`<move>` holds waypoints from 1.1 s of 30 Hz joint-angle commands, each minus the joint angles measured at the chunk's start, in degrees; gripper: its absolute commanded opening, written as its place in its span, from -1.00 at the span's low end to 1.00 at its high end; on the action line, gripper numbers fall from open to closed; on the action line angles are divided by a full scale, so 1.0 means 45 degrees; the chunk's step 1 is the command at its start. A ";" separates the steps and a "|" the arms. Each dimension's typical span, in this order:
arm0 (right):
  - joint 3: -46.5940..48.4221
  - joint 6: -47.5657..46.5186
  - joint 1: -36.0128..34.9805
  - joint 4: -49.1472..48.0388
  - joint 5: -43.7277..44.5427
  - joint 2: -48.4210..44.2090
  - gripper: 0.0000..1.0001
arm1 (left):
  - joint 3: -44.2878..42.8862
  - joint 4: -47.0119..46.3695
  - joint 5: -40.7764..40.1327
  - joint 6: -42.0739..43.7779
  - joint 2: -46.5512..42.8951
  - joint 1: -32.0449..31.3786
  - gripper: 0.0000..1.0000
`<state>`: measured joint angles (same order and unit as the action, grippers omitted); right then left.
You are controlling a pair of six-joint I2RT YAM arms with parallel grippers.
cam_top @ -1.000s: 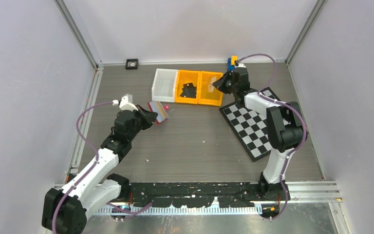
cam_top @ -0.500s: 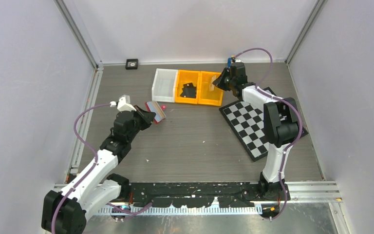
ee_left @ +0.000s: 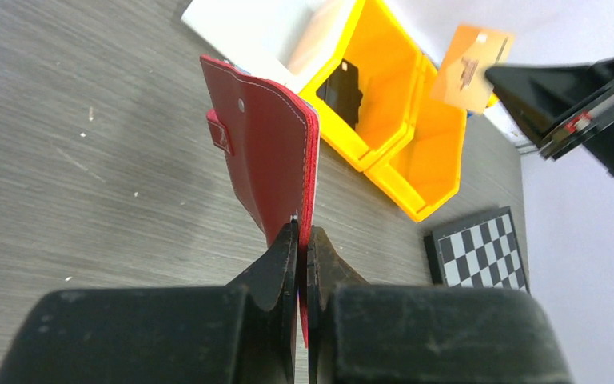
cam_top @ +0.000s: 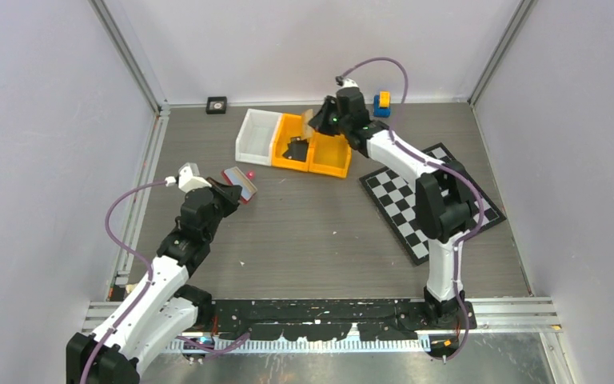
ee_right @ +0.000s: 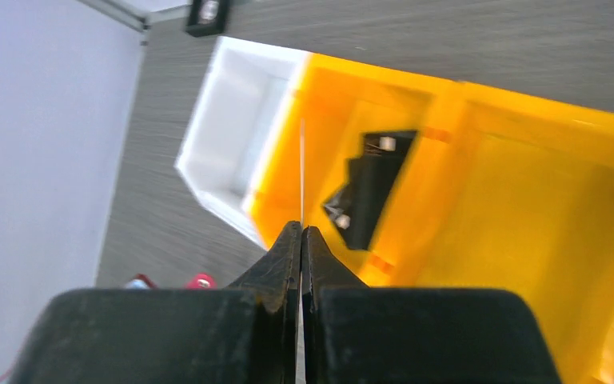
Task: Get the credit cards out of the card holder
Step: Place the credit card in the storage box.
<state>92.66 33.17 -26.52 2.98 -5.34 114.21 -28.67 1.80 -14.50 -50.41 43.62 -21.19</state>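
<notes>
We saw the left gripper [ee_left: 304, 234] closed tight on the near edge of the card holder [ee_left: 265, 160]. The red wallet stood up on its edge at the left side of the table [cam_top: 320, 232], near to the white bin [cam_top: 253, 138]. We could not tell if its far end touched the wood. The right gripper [ee_right: 301, 234] was closed too, and it pinched one credit card [ee_left: 472, 67] by a small part of its edge (in its own camera the card was only a thin pale line). This card hung over the yellow bins [ee_left: 440, 172] at the far side, about above a black thing [ee_right: 368, 188] that lay inside.

In our judgement the first danger was this small grip: the card could turn or slip between the fingers. If it was let go while tilted, it could strike a rim and fall outside the bins. The second danger was on the left, where the holder was held only at one edge. It could swing or fold shut, and then any card left inside (we could not see one) would be hard to reach.
</notes>
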 commanded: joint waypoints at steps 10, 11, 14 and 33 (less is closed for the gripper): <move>0.5042 0.2468 -0.1799 -0.0370 0.0631 0.3886 -0.99 | -0.0101 0.1041 -0.1954 -0.0971 -0.0425 0.0080 -1.00; 0.5277 0.2702 -0.1877 -0.0551 0.0793 0.4135 -0.99 | -0.0074 0.1156 -0.2112 -0.1120 -0.0460 0.0080 -1.00; 0.5396 0.3709 -0.1966 -0.1706 0.1142 0.4809 -0.99 | -0.0034 0.1095 -0.2189 -0.1170 -0.0474 0.0080 -1.00; 0.8083 0.3927 -0.2106 -0.0753 0.2366 0.6617 -0.26 | -0.0183 0.0998 -0.1754 -0.0954 -0.0308 0.0080 -1.00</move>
<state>128.60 52.84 -35.53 -0.89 2.87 148.14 -28.67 8.56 -21.61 -55.07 42.57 -21.19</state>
